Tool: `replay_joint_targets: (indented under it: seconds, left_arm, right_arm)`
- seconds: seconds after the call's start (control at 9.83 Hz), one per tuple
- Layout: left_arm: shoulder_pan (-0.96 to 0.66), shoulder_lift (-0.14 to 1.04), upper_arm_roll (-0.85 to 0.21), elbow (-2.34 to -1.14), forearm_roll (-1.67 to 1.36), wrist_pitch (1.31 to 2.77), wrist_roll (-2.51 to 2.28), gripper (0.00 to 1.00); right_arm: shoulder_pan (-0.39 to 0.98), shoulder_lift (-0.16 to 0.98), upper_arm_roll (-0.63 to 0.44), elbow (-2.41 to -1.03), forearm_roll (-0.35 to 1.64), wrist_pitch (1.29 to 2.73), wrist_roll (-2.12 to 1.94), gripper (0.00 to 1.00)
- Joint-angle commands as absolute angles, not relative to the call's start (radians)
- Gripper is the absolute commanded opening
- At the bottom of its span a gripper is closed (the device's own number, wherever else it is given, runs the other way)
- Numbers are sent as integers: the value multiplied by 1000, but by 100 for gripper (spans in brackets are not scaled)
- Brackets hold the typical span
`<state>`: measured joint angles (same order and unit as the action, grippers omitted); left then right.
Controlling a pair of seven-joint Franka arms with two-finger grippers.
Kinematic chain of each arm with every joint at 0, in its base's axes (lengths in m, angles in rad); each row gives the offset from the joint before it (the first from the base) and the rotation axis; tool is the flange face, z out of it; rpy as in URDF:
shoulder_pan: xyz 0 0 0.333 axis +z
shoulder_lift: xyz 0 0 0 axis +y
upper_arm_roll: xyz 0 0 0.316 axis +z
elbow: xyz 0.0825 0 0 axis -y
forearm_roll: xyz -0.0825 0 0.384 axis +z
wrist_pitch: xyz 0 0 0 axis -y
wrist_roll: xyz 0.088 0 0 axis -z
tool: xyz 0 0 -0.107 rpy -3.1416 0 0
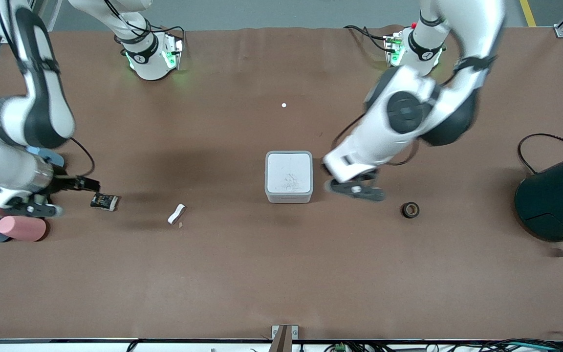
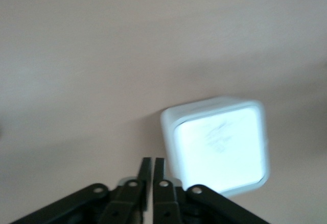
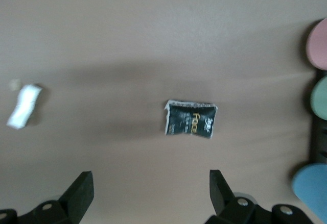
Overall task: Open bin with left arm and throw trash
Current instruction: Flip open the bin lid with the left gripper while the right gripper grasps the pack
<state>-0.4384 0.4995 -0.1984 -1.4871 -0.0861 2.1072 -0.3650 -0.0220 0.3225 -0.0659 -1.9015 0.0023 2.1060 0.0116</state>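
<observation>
- White and flat, the lid of the bin [image 1: 289, 176] lies closed at the middle of the front view, so the opening step has not been done.
- Left gripper [image 1: 356, 188] hangs high just beside the bin, toward the left arm's end of the table; in the left wrist view its fingers [image 2: 146, 175] are pressed together on nothing, the bin [image 2: 217, 147] at centre right of that frame.
- Right gripper [image 1: 34, 209] is at the left edge of the front view, over the table by the pastel cups [image 1: 21, 228]; its fingers [image 3: 82, 193] are spread wide and empty, with the black wrapper [image 3: 191, 118] between and ahead of them.
- All three bits of trash lie on the table, none in the bin: the black wrapper [image 1: 104, 201], the white strip [image 1: 177, 213] and the black tape roll [image 1: 410, 209] at centre right.
- My judgement: the task is barely started; lifting the lid and every throw are left.
- Brown matte sheeting covers the table [image 1: 281, 283]; a dark teal cylinder [image 1: 557, 198] sits at the right edge, a tiny white dot [image 1: 284, 105] upper centre, grey floor along the top.
</observation>
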Motion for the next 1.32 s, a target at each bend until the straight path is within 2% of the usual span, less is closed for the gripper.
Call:
replay_joint_targets:
  seconds: [0.0, 0.2, 0.61, 0.71, 0.81, 0.92, 1.02, 1.12, 1.22]
  left_arm:
    - [-510, 616, -193, -1439, -91, 2237, -437, 0]
    - [-557, 693, -190, -1430, -92, 2304, -511, 0]
    - [-569, 723, -187, -1439, -89, 2310, -543, 0]
    - [-562, 698, -178, -1439, -89, 2259, -546, 0]
    - [-540, 630, -148, -1428, -69, 2079, -537, 0]
    - [-519, 574, -123, -1425, 1, 1968, -511, 0]
    - [-453, 548, -124, -1428, 62, 1918, -433, 1]
    - [-401, 546, -120, -1428, 70, 1904, -352, 7]
    - [-318, 557, -120, -1437, 74, 1902, -245, 29]
  right_arm:
    - [-81, 310, -57, -2022, 14, 2207, 11, 100]
    - [-97, 403, -55, -2023, 17, 2309, 12, 100]
    - [-98, 514, -55, -2022, 17, 2443, 12, 100]
    - [-95, 529, -55, -2022, 17, 2457, 12, 100]
    - [-95, 531, -55, -2020, 17, 2457, 11, 100]
    - [-94, 531, -55, -2019, 17, 2453, 11, 89]
    - [-92, 531, -55, -2016, 17, 2447, 11, 57]
    - [-92, 531, -55, -2013, 17, 2444, 14, 24]
    - [-91, 529, -55, -1996, 17, 2415, 11, 0]
